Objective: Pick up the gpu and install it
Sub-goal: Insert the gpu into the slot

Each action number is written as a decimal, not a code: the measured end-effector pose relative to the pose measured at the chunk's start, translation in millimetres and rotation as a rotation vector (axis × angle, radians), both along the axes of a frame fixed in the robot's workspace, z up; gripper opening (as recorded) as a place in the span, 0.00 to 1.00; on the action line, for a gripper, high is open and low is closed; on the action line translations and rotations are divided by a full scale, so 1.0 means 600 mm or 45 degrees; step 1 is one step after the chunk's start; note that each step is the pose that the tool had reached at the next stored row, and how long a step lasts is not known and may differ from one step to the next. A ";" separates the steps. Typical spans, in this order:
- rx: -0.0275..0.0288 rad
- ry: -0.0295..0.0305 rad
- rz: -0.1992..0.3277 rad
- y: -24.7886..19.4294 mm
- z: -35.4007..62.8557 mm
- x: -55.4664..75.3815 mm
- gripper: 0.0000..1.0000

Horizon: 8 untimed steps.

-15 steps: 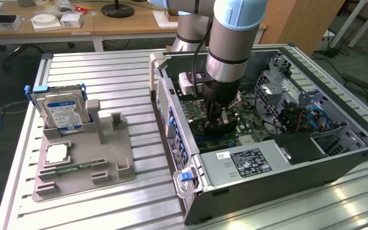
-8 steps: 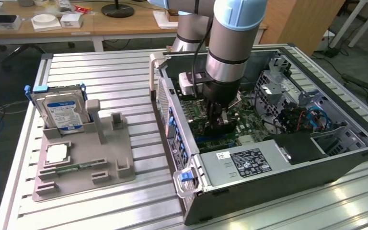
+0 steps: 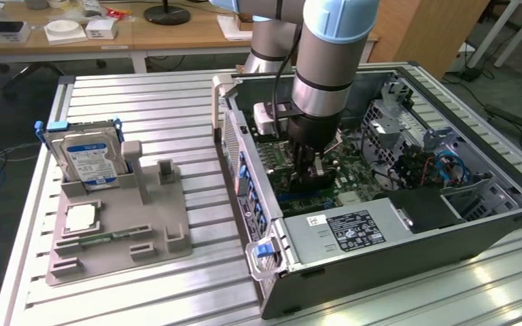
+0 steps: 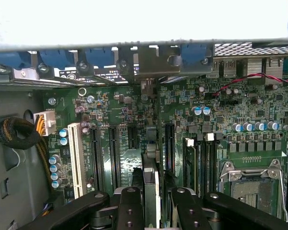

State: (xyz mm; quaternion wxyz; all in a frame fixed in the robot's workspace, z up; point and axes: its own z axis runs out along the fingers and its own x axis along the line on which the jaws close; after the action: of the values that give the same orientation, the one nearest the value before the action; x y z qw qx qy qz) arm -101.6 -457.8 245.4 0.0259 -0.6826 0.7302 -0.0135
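My gripper (image 3: 314, 175) reaches down into the open computer case (image 3: 478, 224), low over the green motherboard (image 3: 356, 180). In the wrist view the gpu (image 4: 152, 187) appears edge-on as a thin upright card between the black fingers (image 4: 129, 206), and the gripper (image 4: 153, 208) is shut on it. The card runs lengthwise along the motherboard (image 4: 230, 110) between two black expansion slots, its far end reaching toward the case's rear bracket openings (image 4: 153, 60). Whether its lower edge sits in a slot is hidden.
A grey tray (image 3: 116, 231) at the exterior view's left holds an upright hard drive (image 3: 87, 157), a square chip (image 3: 81, 217) and a memory stick (image 3: 107, 238). Inside the case are a power supply (image 3: 352, 227), a white slot (image 4: 76, 158), the processor socket (image 4: 254, 184) and a cable bundle (image 4: 14, 134).
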 end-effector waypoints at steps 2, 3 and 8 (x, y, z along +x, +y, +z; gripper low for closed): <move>0.0002 0.0001 0.000 -0.0002 0.000 0.001 0.27; 0.0004 0.0005 0.000 -0.0002 0.000 0.003 0.27; 0.0002 0.0000 0.000 -0.0003 0.000 0.005 0.27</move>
State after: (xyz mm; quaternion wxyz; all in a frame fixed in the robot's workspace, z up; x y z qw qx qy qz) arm -98.7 -458.0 245.3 0.0259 -0.6826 0.7302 -0.0135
